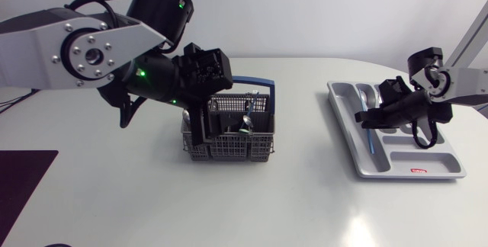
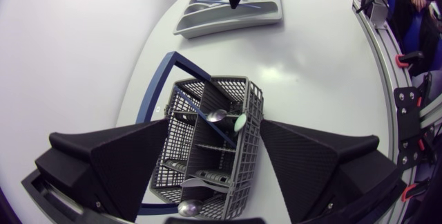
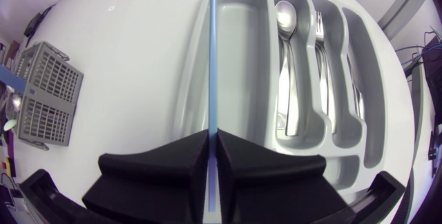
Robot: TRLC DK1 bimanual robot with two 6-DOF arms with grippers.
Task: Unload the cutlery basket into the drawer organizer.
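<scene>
Tabletop (image 1: 305, 201): your left gripper (image 2: 215, 156) is gaping over the basket (image 1: 236, 148); your right gripper (image 3: 213, 151) is pinching a blue stick (image 3: 210, 58) at the organizer's (image 3: 238, 65) edge.

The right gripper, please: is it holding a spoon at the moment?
No, the right gripper is shut on a thin blue stick, while the spoon lies in the organizer.

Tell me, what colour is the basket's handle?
Blue; the handle shows best in the left wrist view.
</scene>
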